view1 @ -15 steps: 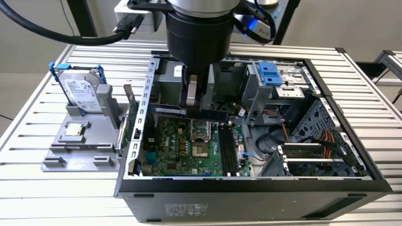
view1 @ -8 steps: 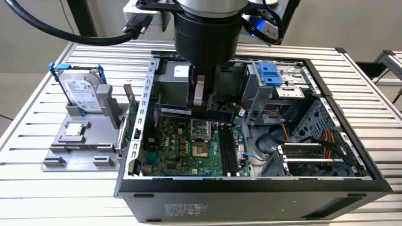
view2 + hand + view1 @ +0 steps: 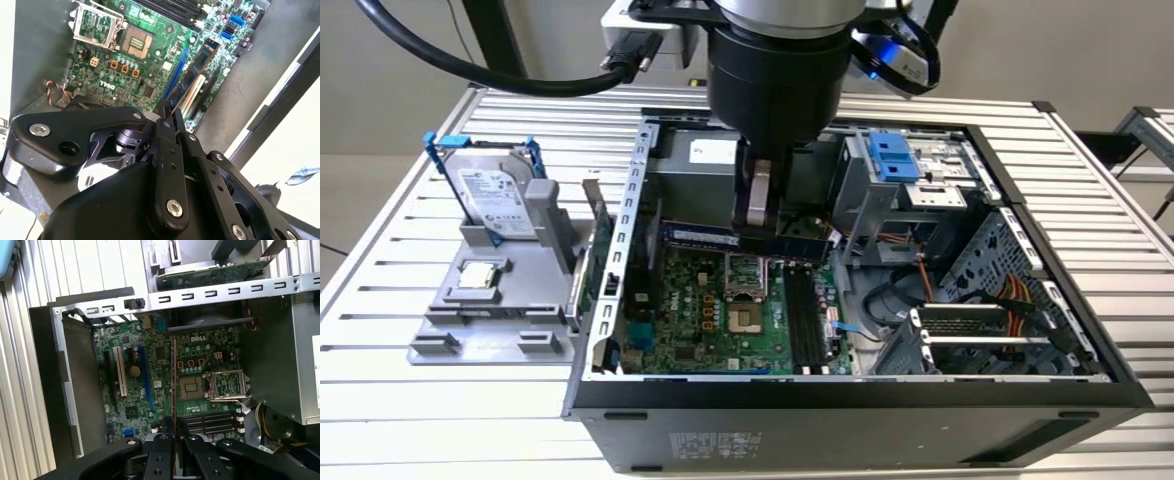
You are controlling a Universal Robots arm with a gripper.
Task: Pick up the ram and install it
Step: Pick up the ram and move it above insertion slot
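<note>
My gripper (image 3: 758, 228) is shut on the ram (image 3: 700, 236), a thin bluish-green stick held level and on edge inside the open computer case. It hangs above the green motherboard (image 3: 707, 310), over the processor socket (image 3: 744, 280) and a little behind the long black memory slots (image 3: 807, 325). In the second wrist view the ram (image 3: 196, 70) reaches out from the black fingertips (image 3: 165, 117) over the board. In the first wrist view the ram (image 3: 174, 380) is an edge-on line running out from the gripper (image 3: 174, 436), with the memory slots (image 3: 212, 422) beside it.
A silver hard drive with a blue bracket (image 3: 494, 200) and a small square chip (image 3: 480, 275) sit on a grey holder at the exterior view's left. The case walls (image 3: 854, 400), a drive cage with a blue latch (image 3: 897, 160) and loose cables (image 3: 1014, 295) close in around the board.
</note>
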